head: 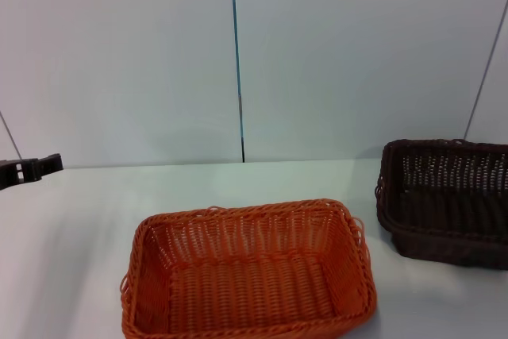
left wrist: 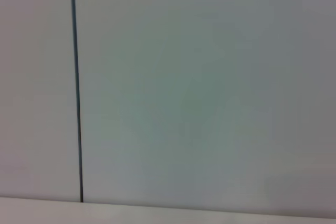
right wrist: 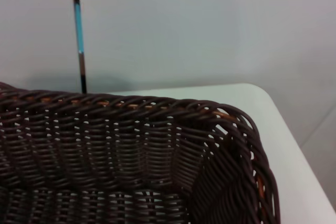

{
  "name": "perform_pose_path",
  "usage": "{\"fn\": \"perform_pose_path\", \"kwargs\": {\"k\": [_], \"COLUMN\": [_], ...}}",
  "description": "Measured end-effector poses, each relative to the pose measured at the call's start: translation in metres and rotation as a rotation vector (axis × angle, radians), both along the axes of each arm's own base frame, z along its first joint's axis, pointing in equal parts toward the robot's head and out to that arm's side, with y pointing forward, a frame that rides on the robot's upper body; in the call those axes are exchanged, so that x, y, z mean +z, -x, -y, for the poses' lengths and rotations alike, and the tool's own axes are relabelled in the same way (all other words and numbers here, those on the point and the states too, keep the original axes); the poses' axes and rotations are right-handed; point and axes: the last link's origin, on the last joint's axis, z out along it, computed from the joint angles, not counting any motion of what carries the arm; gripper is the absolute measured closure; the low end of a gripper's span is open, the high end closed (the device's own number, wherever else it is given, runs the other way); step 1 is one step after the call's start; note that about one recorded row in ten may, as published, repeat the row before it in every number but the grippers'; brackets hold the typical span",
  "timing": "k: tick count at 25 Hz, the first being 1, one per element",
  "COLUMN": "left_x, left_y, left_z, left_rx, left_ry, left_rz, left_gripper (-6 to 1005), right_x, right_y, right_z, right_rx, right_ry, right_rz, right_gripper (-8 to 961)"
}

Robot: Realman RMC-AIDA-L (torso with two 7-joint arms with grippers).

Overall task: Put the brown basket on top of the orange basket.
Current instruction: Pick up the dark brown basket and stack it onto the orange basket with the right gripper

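Orange basket [head: 248, 271]: sitting empty at the tabletop's [head: 79, 228] front edge, near the middle.
Brown basket [head: 444, 200]: resting by the right edge, apart from the orange one.
Left hand [head: 28, 170]: hovering at the left edge; spread or pressed together, can't tell.
Right hand: not showing.

A bright orange rectangular woven wicker-style basket [head: 248, 275] with sloping open-weave sides and a braided rim sits upright on the white worktop [head: 79, 228], near the front and roughly centred. Well apart from it, toward the right edge, stands a dark chocolate-brown rectangular woven basket [head: 444, 200] of similar make, cut off by the frame on its right side; it looks slightly tilted, though that is hard to tell. At the far left edge, a black left claw [head: 36, 169] pokes into view above the worktop, away from both baskets. Behind the worktop rise pale wall panels [head: 357, 53], split by a dark vertical seam [head: 237, 61].
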Motion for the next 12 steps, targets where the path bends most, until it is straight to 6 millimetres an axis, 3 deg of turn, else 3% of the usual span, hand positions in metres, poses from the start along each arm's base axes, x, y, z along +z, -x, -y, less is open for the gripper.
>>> {"fn": "perform_pose_path", "kwargs": {"k": [12], "left_x": [0.003], "left_y": [0.005], "left_z": [0.002], "left_rx": [0.014], "left_ry": [-0.011], "left_rz": [0.004], "left_gripper": [90], "right_x": [0.038], "right_y": [0.032], "right_z": [0.007], "right_rx": [-0.088], "right_ry": [0.048], "right_rz": [0.026], "right_gripper": [734]}}
